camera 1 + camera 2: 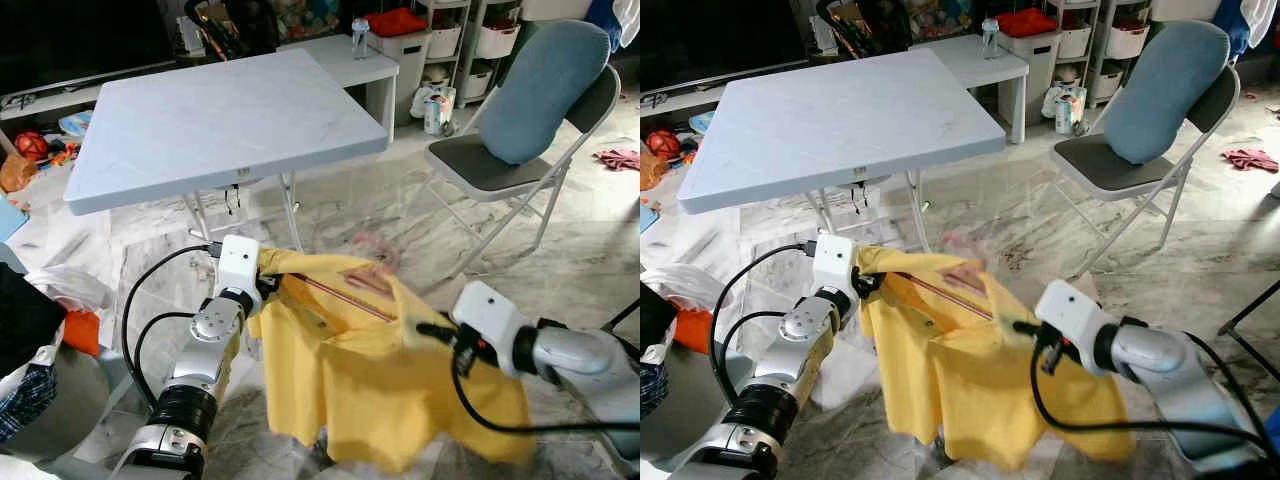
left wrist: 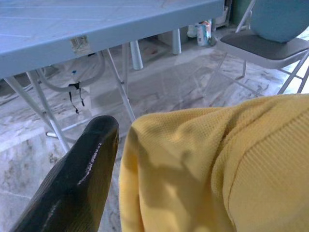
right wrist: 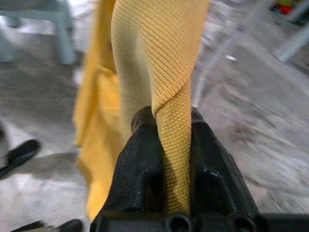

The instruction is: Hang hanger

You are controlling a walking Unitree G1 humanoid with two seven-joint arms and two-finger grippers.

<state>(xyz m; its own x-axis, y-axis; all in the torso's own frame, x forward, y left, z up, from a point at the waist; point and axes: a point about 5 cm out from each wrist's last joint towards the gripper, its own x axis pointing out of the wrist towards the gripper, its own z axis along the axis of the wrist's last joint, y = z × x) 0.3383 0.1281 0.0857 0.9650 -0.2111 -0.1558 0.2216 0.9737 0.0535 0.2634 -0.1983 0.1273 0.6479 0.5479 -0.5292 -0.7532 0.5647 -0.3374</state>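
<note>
A yellow shirt [image 1: 370, 380] hangs spread between my two grippers, low over the marble floor. A pink hanger [image 1: 368, 277] sits in its neck opening, with the blurred hook poking up above the collar. My left gripper [image 1: 268, 282] is open, with the shirt's left shoulder draped over one finger; the left wrist view has the other black finger [image 2: 82, 174] beside the yellow knit [image 2: 203, 164]. My right gripper [image 1: 428, 328] is shut on the other shoulder. In the right wrist view a fold of yellow cloth [image 3: 154, 43] is pinched between both black fingers [image 3: 140, 145].
A pale blue folding table [image 1: 220, 120] stands just ahead. A folding chair [image 1: 500, 165] with a blue cushion is at the right. A basket of clothes [image 1: 30, 400] is at the left. Storage bins [image 1: 440, 40] and a bottle [image 1: 360, 38] are at the back.
</note>
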